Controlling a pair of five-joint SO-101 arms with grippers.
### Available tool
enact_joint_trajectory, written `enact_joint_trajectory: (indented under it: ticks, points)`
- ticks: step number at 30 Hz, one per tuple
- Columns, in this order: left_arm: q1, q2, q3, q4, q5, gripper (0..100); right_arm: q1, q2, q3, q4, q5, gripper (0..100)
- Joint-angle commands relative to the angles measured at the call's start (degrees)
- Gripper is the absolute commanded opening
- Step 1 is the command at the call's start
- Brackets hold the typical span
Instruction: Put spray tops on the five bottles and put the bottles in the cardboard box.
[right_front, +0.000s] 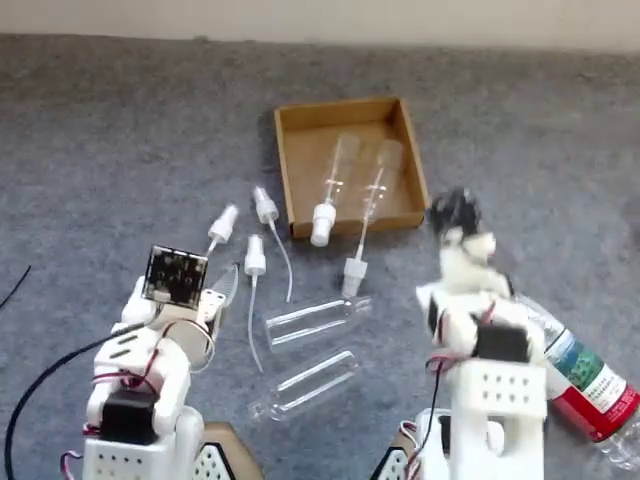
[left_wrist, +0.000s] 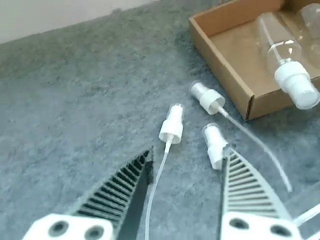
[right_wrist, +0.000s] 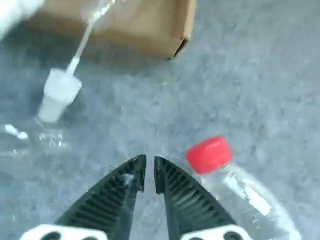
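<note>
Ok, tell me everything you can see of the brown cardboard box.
The shallow brown cardboard box is rectangular and open-topped, with low walls and no flaps showing. It sits flat on the grey carpet-like surface, slightly turned. Inside, a clear plastic bottle and a second clear bottle lie side by side. The first bottle's white spray top sticks out over the near wall. A thin tube from a loose spray top on the carpet crosses that wall.
</note>
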Motion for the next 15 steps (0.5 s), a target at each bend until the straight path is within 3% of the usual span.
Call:
enact_joint_trajectory:
  ticks: [1,11,15]
  points:
    - [-0.7,-0.2,4.6,0.2,-0.4,20,-0.7,-10.3,9.0,-2.7,-0.7,0.5]
    - [-1.9,-0.1,10.2,0.4,-0.4,20,-0.5,-39.4,30.1,0.7,-0.9,0.6]
    - [-5.7,0.0,10.2,0.6,-0.4,20,-0.5,-39.3,37.8,1.1,-0.9,0.6]
